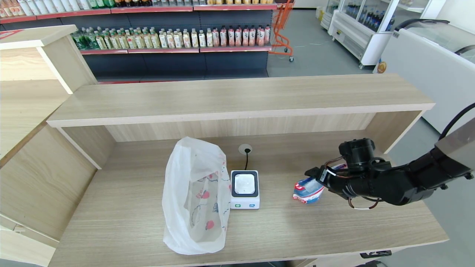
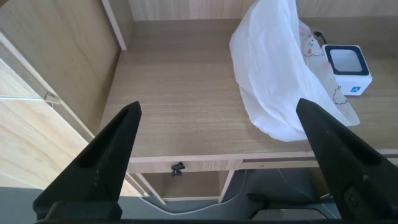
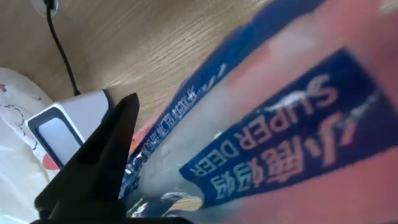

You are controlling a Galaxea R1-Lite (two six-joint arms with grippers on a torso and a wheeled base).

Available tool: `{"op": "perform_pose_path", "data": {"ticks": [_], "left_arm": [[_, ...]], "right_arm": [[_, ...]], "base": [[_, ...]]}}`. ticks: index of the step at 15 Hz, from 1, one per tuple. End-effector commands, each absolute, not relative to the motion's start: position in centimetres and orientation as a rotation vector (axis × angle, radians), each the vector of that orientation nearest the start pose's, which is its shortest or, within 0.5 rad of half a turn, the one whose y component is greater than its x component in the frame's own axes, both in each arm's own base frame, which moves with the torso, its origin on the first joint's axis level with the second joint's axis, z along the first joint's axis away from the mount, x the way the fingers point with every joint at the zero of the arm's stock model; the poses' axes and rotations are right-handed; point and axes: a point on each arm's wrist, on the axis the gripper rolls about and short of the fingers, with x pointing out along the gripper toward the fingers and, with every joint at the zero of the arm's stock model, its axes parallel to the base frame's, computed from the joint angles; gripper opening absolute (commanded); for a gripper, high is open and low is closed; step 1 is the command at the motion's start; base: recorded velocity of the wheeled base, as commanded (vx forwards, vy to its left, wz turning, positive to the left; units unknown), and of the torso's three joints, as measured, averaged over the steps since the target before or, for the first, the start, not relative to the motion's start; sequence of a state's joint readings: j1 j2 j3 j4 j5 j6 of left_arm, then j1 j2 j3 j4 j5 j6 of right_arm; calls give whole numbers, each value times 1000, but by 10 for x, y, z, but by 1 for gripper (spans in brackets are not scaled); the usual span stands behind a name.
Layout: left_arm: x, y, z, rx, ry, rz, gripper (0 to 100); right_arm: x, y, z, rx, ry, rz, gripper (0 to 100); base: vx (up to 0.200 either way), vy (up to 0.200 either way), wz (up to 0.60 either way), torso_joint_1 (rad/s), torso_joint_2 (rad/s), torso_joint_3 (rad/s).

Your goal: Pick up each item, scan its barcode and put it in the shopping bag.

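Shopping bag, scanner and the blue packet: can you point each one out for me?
shopping bag (image 1: 193,200), head view, the middle of its white plastic side.
scanner (image 1: 244,184), head view, the glass window on its top.
blue packet (image 1: 306,191), head view, the middle of its visible wrapper.

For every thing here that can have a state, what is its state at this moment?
shopping bag: slumped on the counter beside the scanner, mouth seems open.
scanner: window facing up, cable attached.
snack packet: right of the scanner, at the right gripper, outside the shopping bag.
left gripper: open, holding nothing.
right gripper: at the snack packet; grip unclear.
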State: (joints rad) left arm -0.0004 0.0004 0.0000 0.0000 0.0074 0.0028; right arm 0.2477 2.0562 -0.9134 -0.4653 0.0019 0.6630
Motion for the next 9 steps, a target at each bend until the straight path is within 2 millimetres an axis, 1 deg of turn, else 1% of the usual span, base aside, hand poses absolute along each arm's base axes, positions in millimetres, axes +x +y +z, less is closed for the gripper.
{"op": "perform_pose_path", "data": {"ticks": [1, 2, 3, 7, 8, 9], "left_arm": [[-23, 0, 75, 3, 0, 8, 100], [-23, 0, 75, 3, 0, 8, 100], [-23, 0, 76, 3, 2, 8, 100], [-23, 0, 75, 3, 0, 8, 100], [-23, 0, 75, 3, 0, 8, 100], [-23, 0, 75, 3, 0, 8, 100]], "right_arm": [[351, 91, 63, 538, 753, 2, 0], [351, 91, 62, 535, 755, 4, 0], [350, 91, 56, 491, 766, -9, 0], [343, 88, 48, 351, 789, 8, 0], [343, 87, 49, 345, 783, -4, 0], [341, 86, 55, 350, 765, -4, 0]], "base": [[0, 0, 0, 0, 0, 0], [0, 0, 0, 0, 0, 0], [0, 0, 0, 0, 0, 0], [0, 0, 0, 0, 0, 0], [0, 0, 0, 0, 0, 0], [0, 0, 0, 0, 0, 0]]}}
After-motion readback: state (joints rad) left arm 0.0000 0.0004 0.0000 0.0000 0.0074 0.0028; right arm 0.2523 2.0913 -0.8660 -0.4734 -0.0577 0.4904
